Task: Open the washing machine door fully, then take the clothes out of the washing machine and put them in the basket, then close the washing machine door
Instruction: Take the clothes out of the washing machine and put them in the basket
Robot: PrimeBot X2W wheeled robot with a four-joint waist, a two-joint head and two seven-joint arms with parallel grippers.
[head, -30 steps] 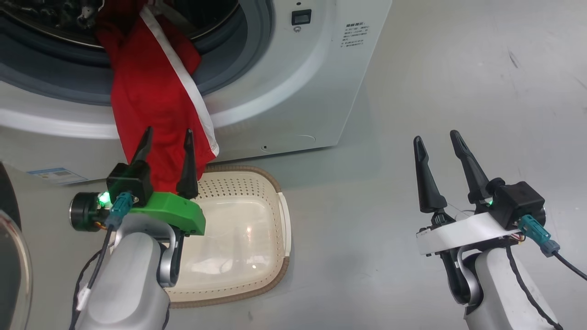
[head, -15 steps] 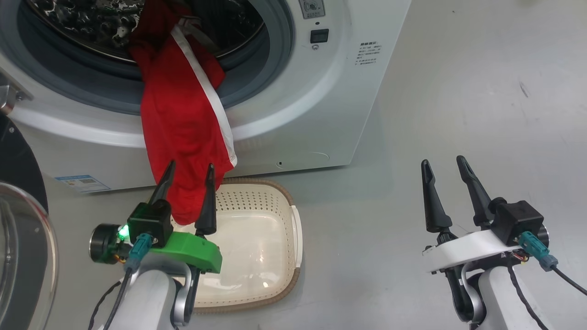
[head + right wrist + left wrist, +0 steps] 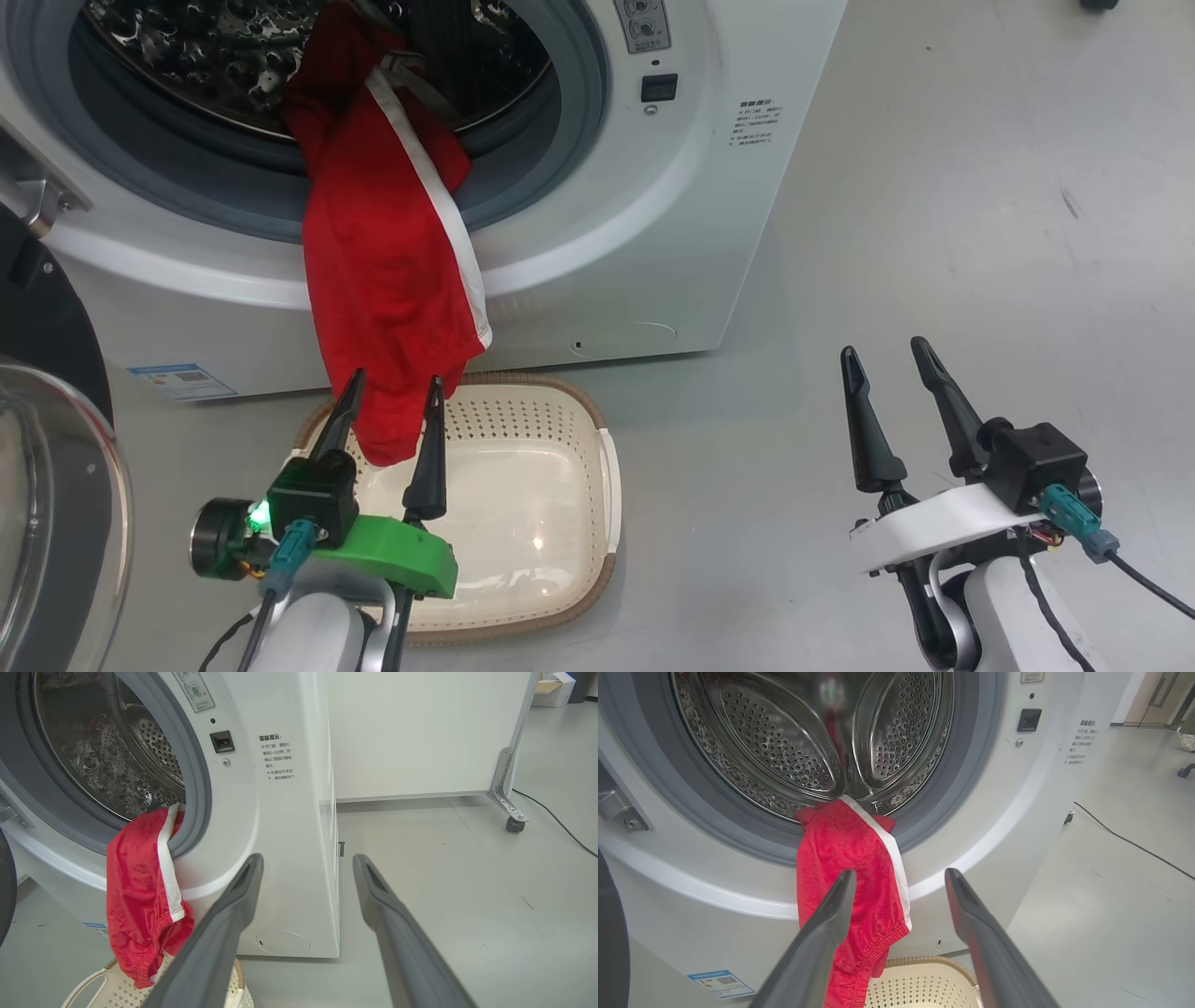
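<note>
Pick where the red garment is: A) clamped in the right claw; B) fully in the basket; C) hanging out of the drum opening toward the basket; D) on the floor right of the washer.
C: the red garment drapes from the washing machine opening down to the basket; the right claw stands open, empty.

Dangling from the washing machine (image 3: pixel 653 233) mouth, down to the basket (image 3: pixel 611 485) back rim: red clothes (image 3: pixel 392 280). Spread wide either side of the hem, left gripper (image 3: pixel 396 378) fingers. Off right over the floor (image 3: pixel 934 187), right gripper (image 3: pixel 883 348), parted too. Far left, washing machine door (image 3: pixel 47 485) swung wide.
</note>
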